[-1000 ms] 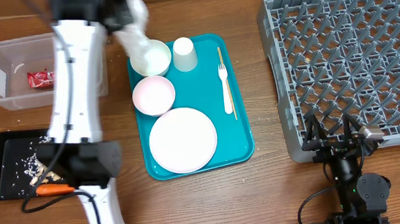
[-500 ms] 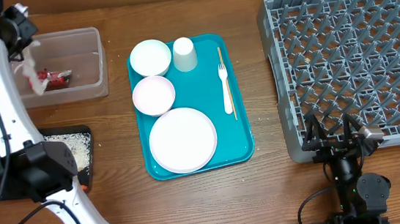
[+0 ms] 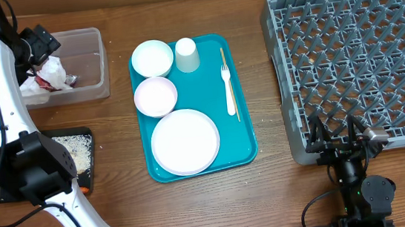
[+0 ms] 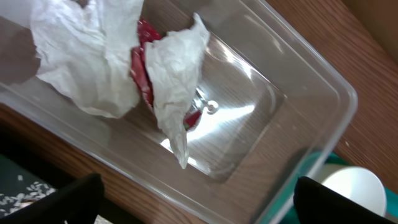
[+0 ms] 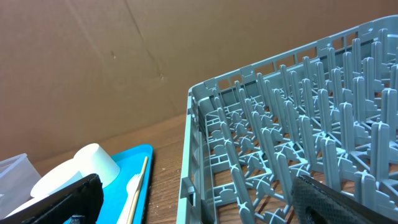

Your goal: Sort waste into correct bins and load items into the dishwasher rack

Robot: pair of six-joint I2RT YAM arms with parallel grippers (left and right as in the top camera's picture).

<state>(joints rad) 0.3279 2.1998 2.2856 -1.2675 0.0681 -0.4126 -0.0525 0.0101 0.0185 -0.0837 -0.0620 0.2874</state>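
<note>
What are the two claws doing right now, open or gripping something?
Left gripper: open, empty, above the napkin in the clear tub.
Right gripper: open, empty, beside the dishwasher rack.

1. We see bright, even light from above in the overhead view; the table (image 3: 270, 196) carries only soft, short shadows.
2. We note white glare and a small hot spot on the floor of the clear tub (image 4: 239, 118) in the left wrist view.
3. We find the napkin (image 4: 81, 50) slightly soft, its folds shaded grey.
4. We see the rack (image 5: 286, 124) sharp in the right wrist view; the lower corners there are dark and blurred.
</note>
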